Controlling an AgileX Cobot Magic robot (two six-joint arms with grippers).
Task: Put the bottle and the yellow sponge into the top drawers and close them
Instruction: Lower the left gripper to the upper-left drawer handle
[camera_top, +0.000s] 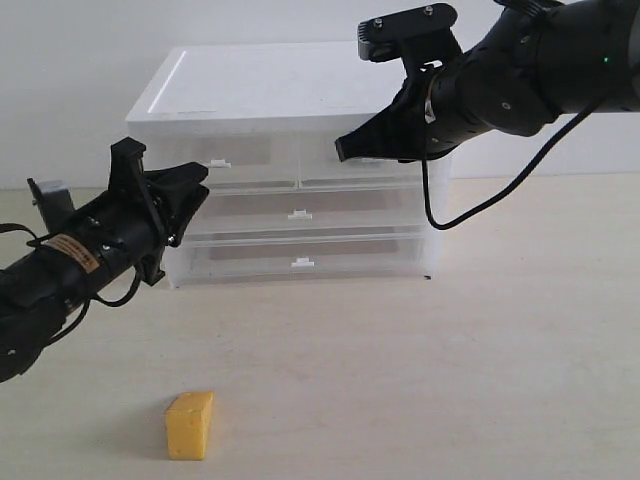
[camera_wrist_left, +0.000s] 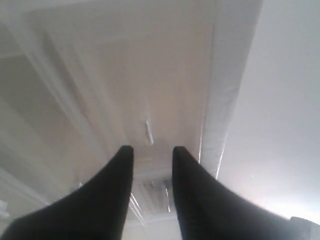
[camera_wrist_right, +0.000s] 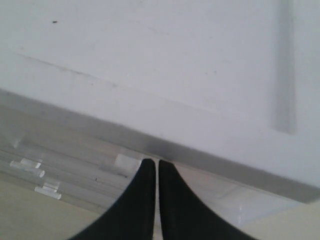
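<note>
no readable text anywhere that we can find. closest thing is a small tan sticker (camera_top: 76, 252) on the arm behind the left gripper (camera_top: 203, 183). it has some dark print on it, but it's way too tiny and blurry for us to read.

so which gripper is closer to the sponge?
Left. The left gripper sits at the drawers above the sponge; the right gripper is farther, up and to the right.
</note>
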